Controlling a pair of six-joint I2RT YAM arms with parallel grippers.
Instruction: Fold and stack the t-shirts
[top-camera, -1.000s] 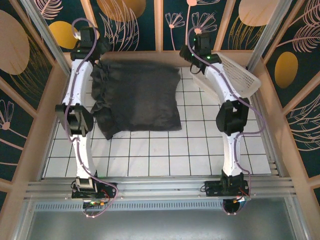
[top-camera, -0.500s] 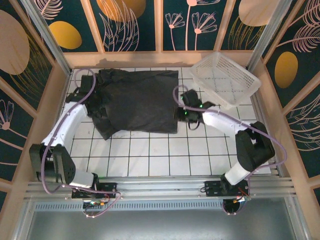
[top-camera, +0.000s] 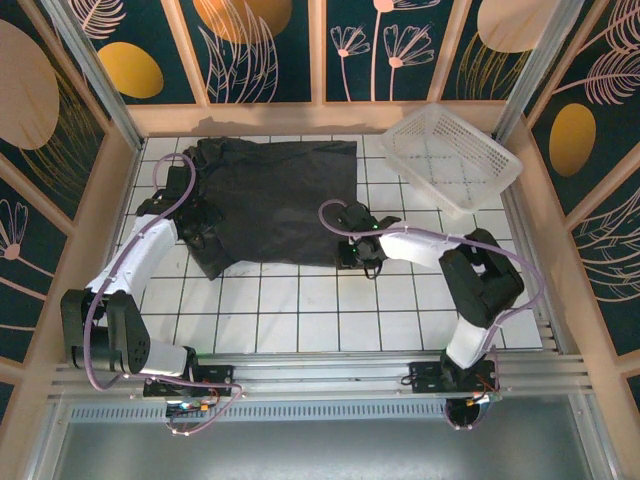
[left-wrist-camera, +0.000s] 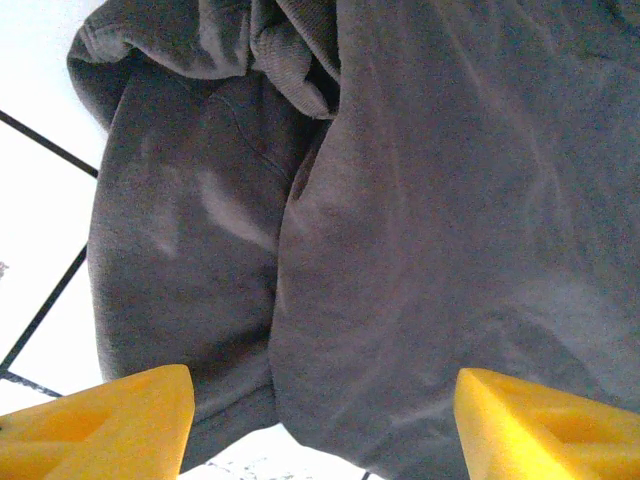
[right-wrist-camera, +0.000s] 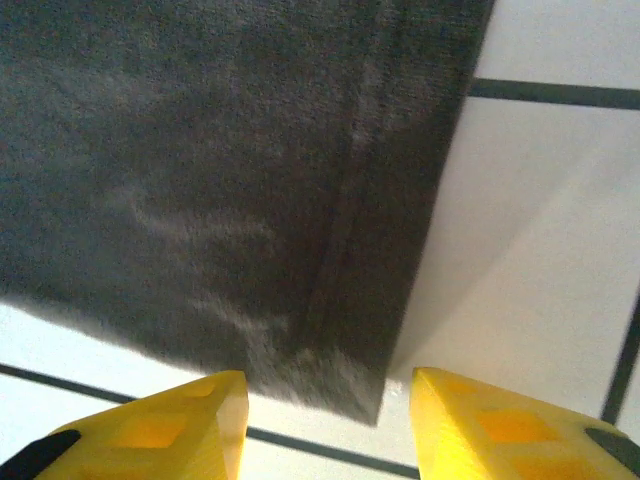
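You were at the opening of the fold, with nothing picked up yet. The t-shirt (top-camera: 280, 200) lay spread on the bench (top-camera: 300, 310). Its near corner, with a stitched edge, sat just ahead of your right gripper (right-wrist-camera: 328, 415) and roughly in line with the gap between the fingers. That gripper was about half open and closing and held nothing.

Your left gripper (left-wrist-camera: 320, 425) was also partly open and empty. The rumpled side of the shirt lay directly ahead of it, bunched into soft folds rather than lying flat.

The white basket (top-camera: 450, 155) stood well apart, beyond the right gripper and off to its right.

The next move, as I judged it, was to bring each gripper down onto the cloth and pinch an edge. On the right you needed to catch the corner itself, not bare tile. On the left you needed a single clean layer from the bunched folds, or the fold would carry the wrinkles with it.
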